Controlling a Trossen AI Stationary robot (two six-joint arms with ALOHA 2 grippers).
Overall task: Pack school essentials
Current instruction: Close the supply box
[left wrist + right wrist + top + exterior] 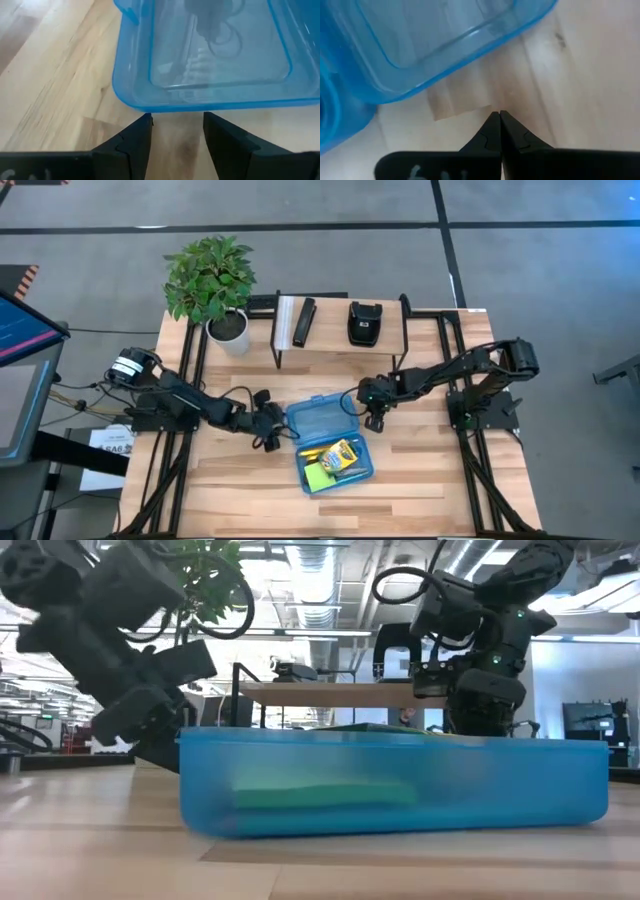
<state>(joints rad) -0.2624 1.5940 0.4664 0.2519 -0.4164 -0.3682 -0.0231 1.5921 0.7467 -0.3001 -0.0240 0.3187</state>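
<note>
The translucent blue hinged case (330, 442) lies open on the table. Its empty lid half (320, 418) is farther from the table's near edge than its base half (338, 463). The yellow-green crayon box (341, 452) and the lime-green sticky-note pad (318, 476) lie in the base, with a thin yellow pencil (312, 452) beside them. The pad shows through the case wall in the low view (320, 792). Scissors and eraser are not visible. My left gripper (177, 125) is open, level with the table, just short of the lid's left rim (150, 102). My right gripper (499, 116) is shut, low over the wood beside the lid's right corner (520, 27).
A potted plant (212, 280) stands at the far left. A low rack (340, 330) at the far middle carries two black stapler-like objects (303, 322) (363, 322). Bare wood (240, 490) lies toward the near edge on both sides of the case.
</note>
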